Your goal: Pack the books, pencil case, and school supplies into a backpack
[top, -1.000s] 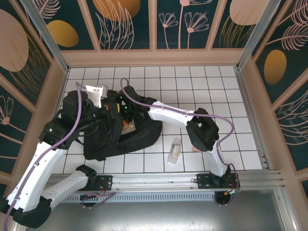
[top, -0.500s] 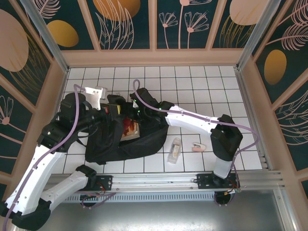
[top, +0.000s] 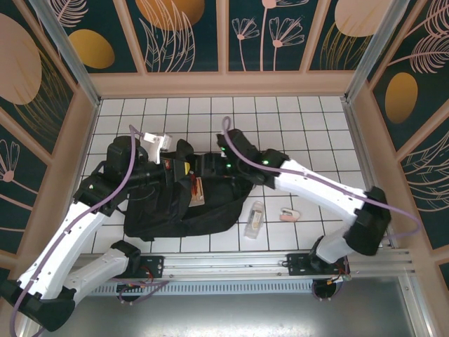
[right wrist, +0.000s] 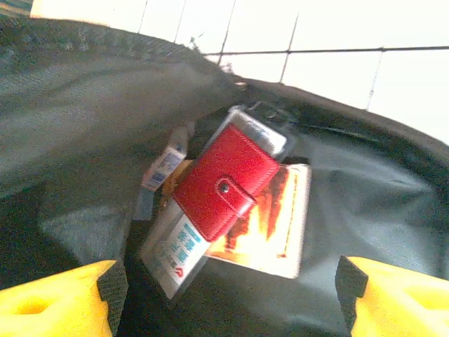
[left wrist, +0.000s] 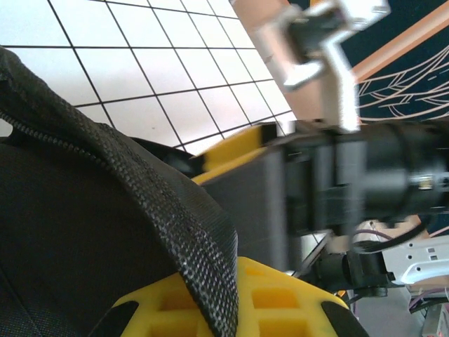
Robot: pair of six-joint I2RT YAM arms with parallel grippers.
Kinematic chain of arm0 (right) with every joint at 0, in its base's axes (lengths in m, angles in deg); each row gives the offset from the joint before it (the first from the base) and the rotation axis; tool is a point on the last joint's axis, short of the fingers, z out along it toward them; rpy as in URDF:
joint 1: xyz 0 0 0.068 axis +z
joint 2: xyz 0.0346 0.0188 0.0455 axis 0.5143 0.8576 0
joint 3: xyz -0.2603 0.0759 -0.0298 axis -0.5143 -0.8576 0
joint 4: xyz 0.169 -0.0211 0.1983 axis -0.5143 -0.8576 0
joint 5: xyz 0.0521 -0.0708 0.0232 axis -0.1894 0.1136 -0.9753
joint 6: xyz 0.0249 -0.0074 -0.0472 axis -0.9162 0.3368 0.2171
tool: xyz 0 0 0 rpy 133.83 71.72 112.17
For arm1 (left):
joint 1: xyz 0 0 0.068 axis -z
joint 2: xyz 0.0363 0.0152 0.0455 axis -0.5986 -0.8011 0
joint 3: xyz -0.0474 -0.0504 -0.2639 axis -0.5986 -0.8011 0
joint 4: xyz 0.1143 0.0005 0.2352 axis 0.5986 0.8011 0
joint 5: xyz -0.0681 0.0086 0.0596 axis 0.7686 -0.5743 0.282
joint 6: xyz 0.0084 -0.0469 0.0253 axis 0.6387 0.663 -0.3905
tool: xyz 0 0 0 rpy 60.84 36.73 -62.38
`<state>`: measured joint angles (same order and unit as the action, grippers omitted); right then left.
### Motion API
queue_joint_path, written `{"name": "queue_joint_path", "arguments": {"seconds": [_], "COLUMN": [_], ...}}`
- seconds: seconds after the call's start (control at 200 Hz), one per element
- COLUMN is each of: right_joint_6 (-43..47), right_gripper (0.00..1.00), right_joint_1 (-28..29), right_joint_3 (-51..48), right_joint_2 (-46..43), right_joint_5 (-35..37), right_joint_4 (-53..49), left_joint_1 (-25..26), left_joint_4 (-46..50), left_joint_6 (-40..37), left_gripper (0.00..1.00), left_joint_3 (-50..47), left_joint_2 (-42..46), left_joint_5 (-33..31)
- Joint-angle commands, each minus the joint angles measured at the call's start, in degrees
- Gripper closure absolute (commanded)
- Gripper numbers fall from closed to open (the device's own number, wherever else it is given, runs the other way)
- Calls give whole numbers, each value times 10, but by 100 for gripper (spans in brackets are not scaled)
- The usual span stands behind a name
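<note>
The black backpack point(top: 175, 210) lies open in the middle of the table. Inside it, in the right wrist view, a red snap-flap pencil case point(right wrist: 226, 181) rests on the orange book point(right wrist: 273, 228) and on a white book with a clear cover point(right wrist: 175, 253). A small blue-and-white card point(right wrist: 163, 168) is tucked beside them. My right gripper point(right wrist: 228, 302) hovers open above them, holding nothing. My left gripper point(left wrist: 231, 284) is shut on the backpack's woven black strap point(left wrist: 175, 217), at the bag's upper rim, holding the mouth open point(top: 181, 167).
An elongated clear packet point(top: 255, 219) and a pale pink piece point(top: 287, 214) lie on the white tiles right of the backpack. The right arm point(top: 316, 186) stretches across above them. Wooden walls point(top: 224, 83) close in the table.
The right arm has unfolded and its wrist has moved right over the bag's mouth. My left gripper has pulled the strap rightwards. The pale pink piece has come fully into sight.
</note>
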<state>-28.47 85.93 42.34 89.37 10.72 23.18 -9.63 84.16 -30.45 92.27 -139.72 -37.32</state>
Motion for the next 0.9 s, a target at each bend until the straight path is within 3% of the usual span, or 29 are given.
{"name": "queue_joint_path", "arguments": {"seconds": [0.0, 0.17, 0.305, 0.575, 0.756, 0.891], "right_joint_6": [1, -67, -166, -305, -321, -311], "right_gripper": [19, 19, 20, 24, 25, 24], "right_joint_1": [-16, -40, -39, 3, 20, 25], "right_joint_3": [-57, -155, -219, -287, -294, -295], "right_joint_2": [-73, -162, -194, -162, -102, -55], "right_joint_5": [73, 78, 34, -32, -46, -54], "right_joint_4": [-100, -214, -260, -190, -144, -120], "left_joint_1": [3, 3, 3, 3, 3, 3], "left_joint_4": [-10, 0, 2, -13, -4, -38], "left_joint_6": [4, -1, 0, 9, 11, 39], "left_gripper": [100, 100, 100, 100, 100, 100], "left_joint_3": [9, 13, 22, 23, 19, 0], "left_joint_2": [10, 15, 15, 19, 34, 43], "left_joint_5": [-27, -62, -107, -136, -166, -124]}}
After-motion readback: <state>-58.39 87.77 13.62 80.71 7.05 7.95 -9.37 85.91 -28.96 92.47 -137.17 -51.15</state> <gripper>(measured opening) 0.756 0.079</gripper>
